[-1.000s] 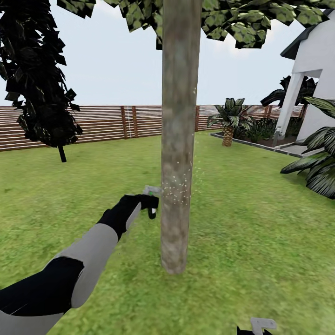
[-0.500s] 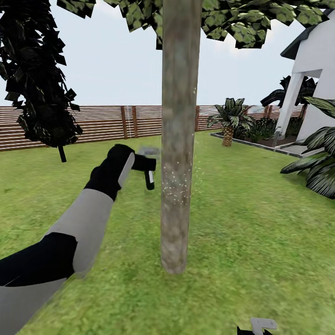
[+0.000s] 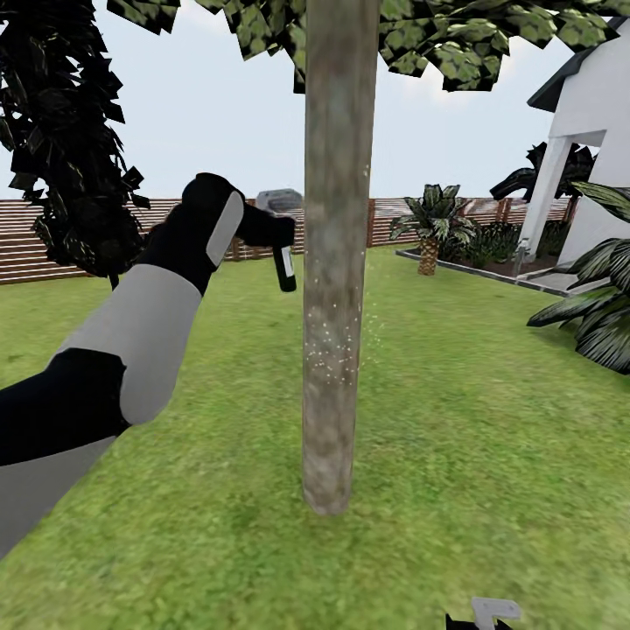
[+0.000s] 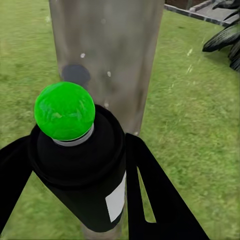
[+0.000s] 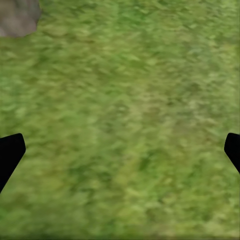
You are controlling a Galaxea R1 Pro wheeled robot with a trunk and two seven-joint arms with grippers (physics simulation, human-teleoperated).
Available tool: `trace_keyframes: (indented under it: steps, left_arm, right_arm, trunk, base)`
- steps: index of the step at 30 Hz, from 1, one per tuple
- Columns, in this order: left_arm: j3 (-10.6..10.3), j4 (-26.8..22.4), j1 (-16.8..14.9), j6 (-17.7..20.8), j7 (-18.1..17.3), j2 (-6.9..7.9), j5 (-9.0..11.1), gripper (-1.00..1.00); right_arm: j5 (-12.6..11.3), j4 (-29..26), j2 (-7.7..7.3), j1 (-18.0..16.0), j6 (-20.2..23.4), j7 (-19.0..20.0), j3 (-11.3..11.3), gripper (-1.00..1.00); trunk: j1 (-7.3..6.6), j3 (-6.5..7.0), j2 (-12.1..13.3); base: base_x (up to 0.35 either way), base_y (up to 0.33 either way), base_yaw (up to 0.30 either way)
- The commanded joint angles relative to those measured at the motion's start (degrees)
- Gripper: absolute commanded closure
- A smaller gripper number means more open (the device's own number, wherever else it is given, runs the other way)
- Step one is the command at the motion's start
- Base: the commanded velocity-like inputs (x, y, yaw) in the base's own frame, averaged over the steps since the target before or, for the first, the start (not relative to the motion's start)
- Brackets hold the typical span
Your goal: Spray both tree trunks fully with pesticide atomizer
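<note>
One pesticide atomizer [image 4: 82, 170] is clamped between the two black fingers [image 4: 160, 195] of the left gripper [image 3: 278, 229]. In the left wrist view it is a stubby black cylinder with a small white label patch low on its side and a glossy bright-green ball on a thin grey collar at its top. From the head view it hangs as a slim dark bottle [image 3: 285, 266] with a pale strip near its lower end, under the gripper's grey bracket. It sits just beside the tree trunk [image 3: 338, 262], on that trunk's left and raised to roughly the height of the fence top behind; whether it touches the bark cannot be told.

The trunk is a straight pale grey-tan column with mottled bark, flecked with tiny pale specks around mid-height, and its green crown [image 3: 411, 35] spreads overhead. The left arm [image 3: 131, 341], grey and black, reaches up from the lower left.

Lawn [image 3: 490, 455] surrounds the trunk. The right gripper [image 5: 120, 150] hangs over grass with its fingertips spread wide apart. A brown slatted fence [image 3: 201, 229], a dark conifer [image 3: 70, 157], palm-like plants [image 3: 430, 223] and a white house [image 3: 595, 131] stand beyond.
</note>
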Motion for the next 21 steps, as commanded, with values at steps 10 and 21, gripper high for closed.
trace_keyframes:
  steps: [10, 21]
  left_arm:
    - [0.1, -0.3, -0.5, 0.3, 0.2, 0.00, 0.6, 1.00]
    - [-0.2, -3.7, -0.5, 0.3, 0.2, 0.00, 0.7, 1.00]
  right_arm:
    - [-0.6, 0.2, 0.02, -0.1, -0.4, 0.0, 0.5, -1.00]
    - [-0.6, 0.2, 0.03, 0.2, -0.4, 0.0, 0.5, -1.00]
  trunk:
    - [0.02, -0.10, -0.1]
    - [0.02, -0.10, -0.1]
  base:
    - [-0.025, 0.000, 0.000]
    - [-0.061, 0.000, 0.000]
